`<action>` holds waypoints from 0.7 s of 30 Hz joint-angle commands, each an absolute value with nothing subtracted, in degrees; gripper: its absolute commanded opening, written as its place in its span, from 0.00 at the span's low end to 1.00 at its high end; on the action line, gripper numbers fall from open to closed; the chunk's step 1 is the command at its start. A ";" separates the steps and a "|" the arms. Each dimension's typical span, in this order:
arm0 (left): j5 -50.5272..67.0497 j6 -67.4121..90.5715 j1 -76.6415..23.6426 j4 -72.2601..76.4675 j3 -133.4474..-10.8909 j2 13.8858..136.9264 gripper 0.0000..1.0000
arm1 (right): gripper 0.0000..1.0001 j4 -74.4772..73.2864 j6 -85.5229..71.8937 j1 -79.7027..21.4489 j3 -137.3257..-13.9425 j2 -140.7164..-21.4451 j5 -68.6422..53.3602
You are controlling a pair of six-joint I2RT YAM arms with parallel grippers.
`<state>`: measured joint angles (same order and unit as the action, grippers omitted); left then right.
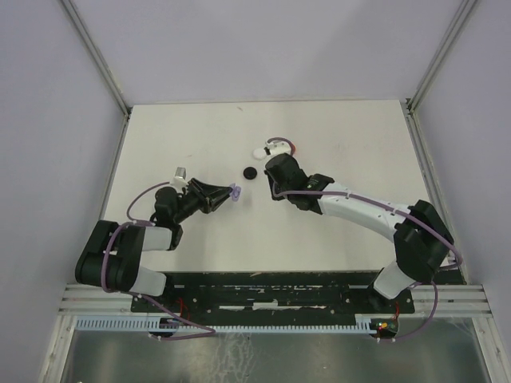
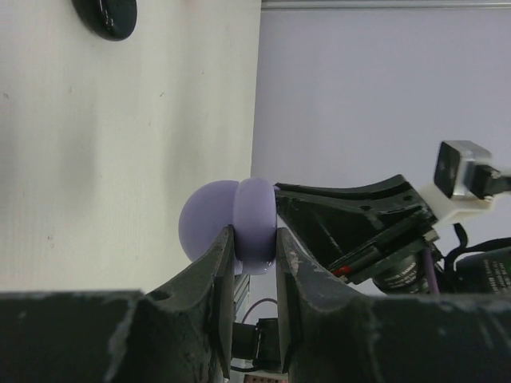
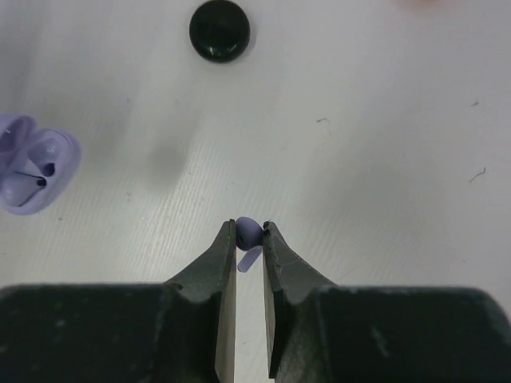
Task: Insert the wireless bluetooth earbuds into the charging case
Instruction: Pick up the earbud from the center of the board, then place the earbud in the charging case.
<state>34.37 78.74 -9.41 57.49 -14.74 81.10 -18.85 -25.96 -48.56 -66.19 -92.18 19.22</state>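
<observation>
My left gripper [image 1: 227, 192] is shut on the lavender charging case [image 2: 239, 223], gripped edge-on between its fingers and held above the table. In the right wrist view the case [image 3: 33, 163] sits at the left edge with its lid open. My right gripper [image 3: 249, 231] is shut on a tiny lavender earbud [image 3: 248, 232], its stem pointing back between the fingers, well above the white table. In the top view the right gripper [image 1: 267, 168] is a short way right of the case [image 1: 235, 192].
A black round disc [image 1: 250, 172] lies on the table between the two grippers; it also shows in the right wrist view [image 3: 219, 29] and the left wrist view [image 2: 106, 16]. A white disc and a partly hidden red disc lie just beyond the right gripper.
</observation>
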 commanded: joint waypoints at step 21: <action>40.04 87.31 -17.69 70.11 -25.04 93.94 0.03 | 0.07 11.57 -4.16 -54.06 -57.35 -83.30 27.79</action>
<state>38.17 83.22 -17.19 64.47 -22.90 92.33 2.04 -8.25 -53.01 -58.72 -85.23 26.00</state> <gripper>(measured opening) 0.295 0.204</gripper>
